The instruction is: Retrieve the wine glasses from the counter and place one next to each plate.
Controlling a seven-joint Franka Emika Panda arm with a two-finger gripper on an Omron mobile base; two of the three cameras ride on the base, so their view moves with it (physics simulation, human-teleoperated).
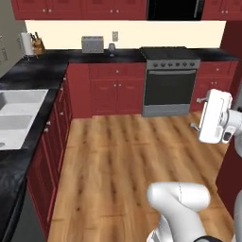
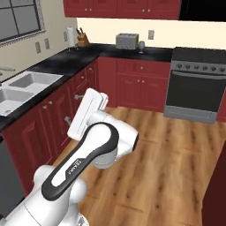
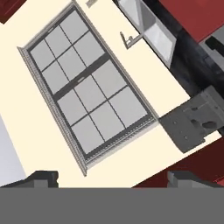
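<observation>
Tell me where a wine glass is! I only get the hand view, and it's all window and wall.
Observer: A wine glass stands on the back counter, just right of the toaster.
Operator: What's on its other side?
Observer: The stove, further right along the same wall.
Operator: Are we close to it?
Observer: No. The arm is folded up over the wood floor, far from that counter.
</observation>
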